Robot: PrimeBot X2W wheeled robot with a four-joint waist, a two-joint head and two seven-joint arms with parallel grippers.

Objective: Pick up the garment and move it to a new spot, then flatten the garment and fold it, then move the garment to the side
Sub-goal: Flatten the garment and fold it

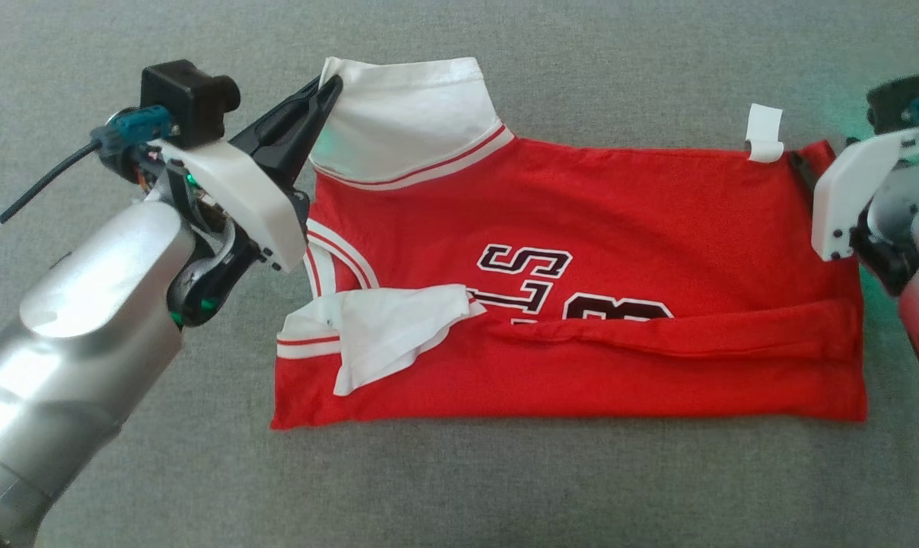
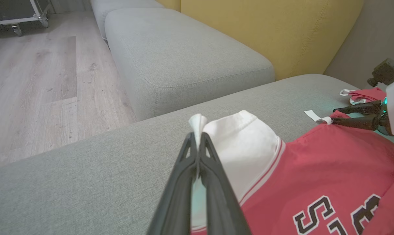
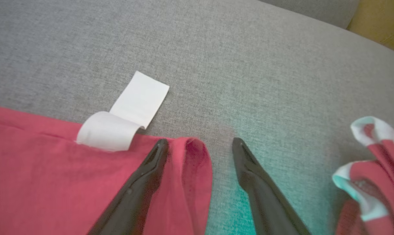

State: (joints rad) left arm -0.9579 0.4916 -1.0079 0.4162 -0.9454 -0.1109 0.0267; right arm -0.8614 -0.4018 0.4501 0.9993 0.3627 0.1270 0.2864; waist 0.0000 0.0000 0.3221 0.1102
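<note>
Our left pincer (image 1: pixel 326 91) pinched the white shoulder (image 1: pixel 406 122) of the jersey (image 1: pixel 619 205) lying on the sofa (image 1: pixel 505 479); our right pincer (image 3: pixel 200 145) stood spread around the red hem corner (image 3: pixel 195 163), we judged to lift both ends together

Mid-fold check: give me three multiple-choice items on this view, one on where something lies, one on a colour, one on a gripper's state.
1. Where is the white label? A) on the grey cushion at the jersey's edge; B) on a table; C) over the jersey's lettering.
2. What colour is the sleeve in the left gripper? A) red; B) white; C) yellow.
3. The right gripper is: A) shut on the label; B) open, the jersey's red corner between its fingers; C) shut on the cushion.
Answers: 1 A, it sticks out from the red edge onto the cushion; 2 B, white fabric pokes from the closed fingers; 3 B, its fingers stand apart around the red fold.
</note>
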